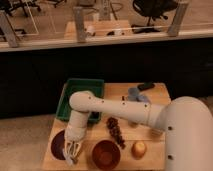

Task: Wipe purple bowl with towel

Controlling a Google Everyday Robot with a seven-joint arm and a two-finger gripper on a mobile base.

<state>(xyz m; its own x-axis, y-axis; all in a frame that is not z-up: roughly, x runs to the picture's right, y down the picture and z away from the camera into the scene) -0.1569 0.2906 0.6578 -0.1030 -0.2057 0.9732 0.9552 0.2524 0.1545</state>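
Tool [72, 151] poised over purple bowl [59, 145] at table's [117, 92] front-left corner, gripper shut, pale towel in it, orange-brown bowl [106, 152] beside.

Purple bowl [58, 145], shallow, upright at table's front left corner; gripper [71, 154] holds pale towel [69, 159] over it.

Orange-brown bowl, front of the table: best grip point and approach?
Pinch the rim of the orange-brown bowl from straight above, one finger inside the wall and one outside. It sits upright, mouth open. Take the right edge: the end effector is low over the purple bowl on its left.
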